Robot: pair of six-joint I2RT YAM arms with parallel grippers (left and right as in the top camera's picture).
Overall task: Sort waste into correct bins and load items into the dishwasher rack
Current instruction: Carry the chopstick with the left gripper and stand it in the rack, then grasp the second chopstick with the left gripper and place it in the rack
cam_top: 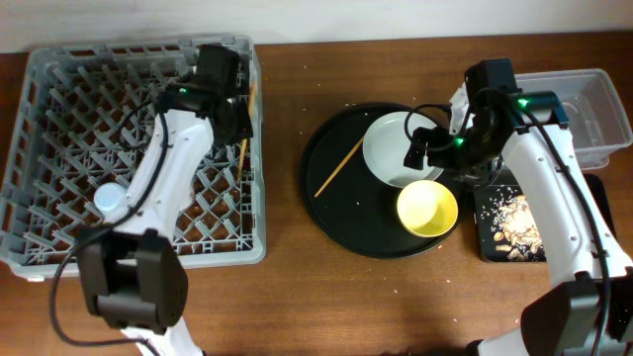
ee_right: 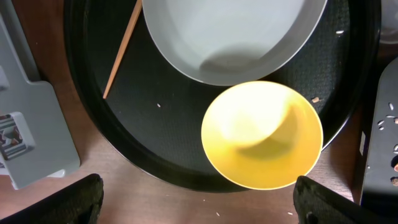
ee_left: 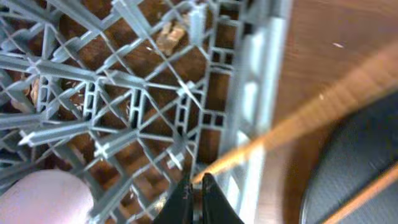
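Note:
The grey dishwasher rack (cam_top: 59, 119) fills the left. My left gripper (cam_top: 237, 127) is over its right side, shut on a wooden chopstick (cam_top: 242, 153). In the left wrist view the fingers (ee_left: 198, 188) pinch that chopstick (ee_left: 298, 118) just above the rack's wall (ee_left: 249, 106). A blue cup (cam_top: 107, 201) sits in the rack, and a pale pink cup (ee_left: 43, 196) shows there too. A second chopstick (cam_top: 339, 166), the grey plate (cam_top: 394, 148) and the yellow bowl (cam_top: 427, 209) lie on the round black tray. My right gripper (cam_top: 423, 148) is open and empty above the bowl (ee_right: 261, 134).
The round black tray (cam_top: 336, 213) sits mid-table. The clear tub (cam_top: 598, 109) stands at the far right. The black rectangular tray (cam_top: 509, 222) below it holds beige food scraps (cam_top: 519, 232). Small crumbs dot the wooden table.

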